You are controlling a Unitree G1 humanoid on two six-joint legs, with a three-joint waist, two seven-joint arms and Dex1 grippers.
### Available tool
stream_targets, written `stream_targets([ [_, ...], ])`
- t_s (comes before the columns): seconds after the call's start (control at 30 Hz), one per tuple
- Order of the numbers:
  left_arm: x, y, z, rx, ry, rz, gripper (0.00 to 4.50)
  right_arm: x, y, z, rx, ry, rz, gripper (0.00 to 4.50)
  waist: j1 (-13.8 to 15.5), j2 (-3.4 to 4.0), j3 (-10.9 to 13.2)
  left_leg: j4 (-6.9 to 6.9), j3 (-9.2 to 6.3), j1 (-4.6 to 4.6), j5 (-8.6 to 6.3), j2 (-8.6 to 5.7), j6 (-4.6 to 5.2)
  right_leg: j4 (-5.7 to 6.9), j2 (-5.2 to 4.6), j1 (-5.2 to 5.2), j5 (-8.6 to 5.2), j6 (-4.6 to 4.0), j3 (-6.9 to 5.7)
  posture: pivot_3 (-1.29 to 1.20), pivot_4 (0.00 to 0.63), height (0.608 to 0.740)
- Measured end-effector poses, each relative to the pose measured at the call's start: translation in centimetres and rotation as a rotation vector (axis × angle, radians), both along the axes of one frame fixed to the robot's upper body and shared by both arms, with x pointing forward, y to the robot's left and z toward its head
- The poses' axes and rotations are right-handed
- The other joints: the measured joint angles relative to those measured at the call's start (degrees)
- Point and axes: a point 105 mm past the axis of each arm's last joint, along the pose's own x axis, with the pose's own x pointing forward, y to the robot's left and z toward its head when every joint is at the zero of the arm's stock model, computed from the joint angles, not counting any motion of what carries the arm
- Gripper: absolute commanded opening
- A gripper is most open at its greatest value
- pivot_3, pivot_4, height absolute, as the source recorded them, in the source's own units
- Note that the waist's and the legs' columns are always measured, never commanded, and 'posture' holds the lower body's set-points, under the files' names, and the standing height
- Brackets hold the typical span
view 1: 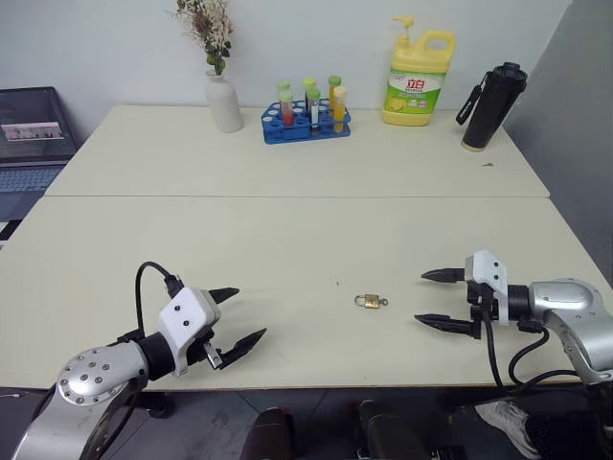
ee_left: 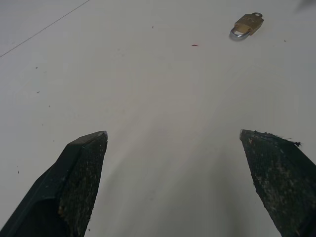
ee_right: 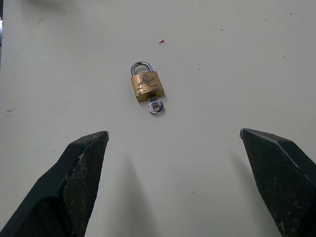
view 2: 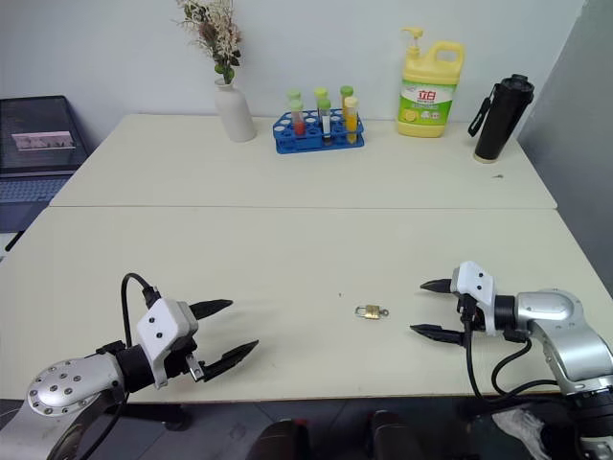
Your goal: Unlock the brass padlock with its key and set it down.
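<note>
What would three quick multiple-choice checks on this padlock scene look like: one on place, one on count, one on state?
1. Where does the brass padlock lie?
A. Between the two grippers on the table
B. Inside the tube rack
C. Beside the vase

2. How many padlocks are on the table?
A. Three
B. Two
C. One

3. How does the key stand?
A. Held by the left gripper
B. Seated in the padlock's bottom
C. Lying apart from the padlock

Answers:
1 A: it lies flat between the left gripper and the right gripper.
2 C: a single lock shows.
3 B: its ring sticks out under the body; both grippers are open.
</note>
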Motion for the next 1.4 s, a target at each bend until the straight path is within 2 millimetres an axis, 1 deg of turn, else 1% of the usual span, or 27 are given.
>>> stream_targets([
  [0.3, -0.1, -0.6, 0.4, -0.004, -0.005, -0.027, 4.50, 0.1, 0.2, 0.1, 0.007, -0.004, 0.003, 4.48, 0.0, 0.00, 0.0, 0.00, 0.00, 0.00, 0.00, 0.00, 0.00, 0.00, 0.00, 0.00, 0.00, 0.00, 0.00, 0.00, 0.150, 0.740],
  [0.5, -0.5, -1.3, 0.8, -0.063, -0.010, -0.083, 4.50, 0.1, 0.4, 0.0, 0.020, -0.002, 0.002, 4.48, 0.0, 0.00, 0.0, 0.00, 0.00, 0.00, 0.00, 0.00, 0.00, 0.00, 0.00, 0.00, 0.00, 0.00, 0.00, 0.00, 0.150, 0.740],
  [0.67, -0.2, -1.2, 1.1, -0.018, -0.037, -0.100, 4.50, 0.2, 0.5, -0.1, 0.025, -0.009, -0.010, 4.48, 0.0, 0.00, 0.0, 0.00, 0.00, 0.01, 0.00, -0.01, 0.00, 0.01, 0.02, 0.00, 0.00, 0.00, 0.00, 0.00, 0.150, 0.740],
  [0.73, -0.1, -1.7, 1.0, -0.018, -0.040, -0.126, 4.50, 0.3, 0.6, -0.2, 0.028, -0.011, -0.016, 4.48, 0.0, 0.00, 0.0, 0.01, 0.02, 0.00, 0.00, -0.02, 0.00, 0.01, 0.02, 0.00, 0.00, 0.00, 0.01, 0.00, 0.150, 0.740],
  [0.97, 1.3, -3.3, 0.7, -0.016, -0.057, -0.161, 4.50, -0.2, 0.9, -0.1, 0.021, -0.020, -0.019, 4.48, 0.0, 0.00, 0.0, 0.03, -0.02, -0.01, 0.00, -0.02, 0.00, 0.01, 0.02, 0.01, 0.01, 0.01, 0.00, 0.00, 0.150, 0.740],
  [1.07, 2.4, -5.4, 1.4, -0.052, -0.062, -0.213, 4.50, -1.3, 0.7, -0.3, 0.013, 0.012, -0.032, 4.48, 0.6, 0.00, 0.0, 0.09, -0.07, -0.09, 0.00, -0.08, 0.00, 0.02, 0.03, 0.02, 0.02, 0.03, -0.10, 0.00, 0.150, 0.740],
  [1.13, 2.9, -7.1, 1.7, -0.050, -0.064, -0.278, 4.50, -2.0, 0.7, 0.1, 0.025, 0.026, -0.040, 4.48, 0.5, -0.01, 0.0, 0.09, -0.09, -0.08, 0.00, -0.09, 0.00, 0.02, 0.03, 0.02, 0.03, 0.04, -0.04, 0.00, 0.150, 0.740],
  [1.17, 3.4, -8.0, 1.9, -0.046, -0.068, -0.307, 4.50, -2.3, 0.5, 0.3, 0.029, 0.041, -0.065, 4.48, 0.8, 0.00, 0.0, 0.09, -0.11, -0.09, 0.01, -0.15, 0.00, 0.03, 0.06, 0.03, 0.03, 0.05, -0.07, 0.00, 0.150, 0.740],
  [1.23, 4.3, -9.8, 2.4, -0.042, -0.070, -0.378, 4.50, -3.0, 0.5, 1.2, 0.032, 0.051, -0.101, 4.48, 0.9, -0.01, 0.0, 0.12, -0.13, -0.09, 0.01, -0.17, -0.01, 0.04, 0.21, 0.05, 0.04, 0.07, -0.06, 0.00, 0.150, 0.740],
  [1.27, 4.3, -10.5, 2.5, -0.041, -0.070, -0.410, 4.50, -3.1, 0.6, 1.6, 0.032, 0.050, -0.112, 4.48, 0.9, -0.03, 0.0, 0.12, -0.13, -0.10, 0.01, -0.16, -0.01, 0.02, 0.22, 0.05, 0.04, 0.08, -0.05, 0.00, 0.150, 0.740],
  [1.3, 4.3, -11.5, 2.3, -0.034, -0.056, -0.462, 4.50, -3.4, 0.5, 2.1, 0.043, 0.058, -0.140, 4.48, 0.8, -0.03, 0.0, 0.11, -0.11, -0.09, 0.01, -0.16, -0.01, 0.01, 0.22, 0.06, 0.04, 0.08, -0.02, 0.00, 0.150, 0.740],
  [1.4, 4.4, -13.2, 1.0, -0.010, -0.002, -0.531, 4.50, -3.8, 0.3, 3.0, 0.060, 0.079, -0.186, 4.48, 0.3, -0.02, 0.0, 0.09, -0.12, -0.09, 0.01, -0.17, -0.01, 0.01, 0.25, 0.05, 0.04, 0.08, 0.00, 0.00, 0.150, 0.740],
])
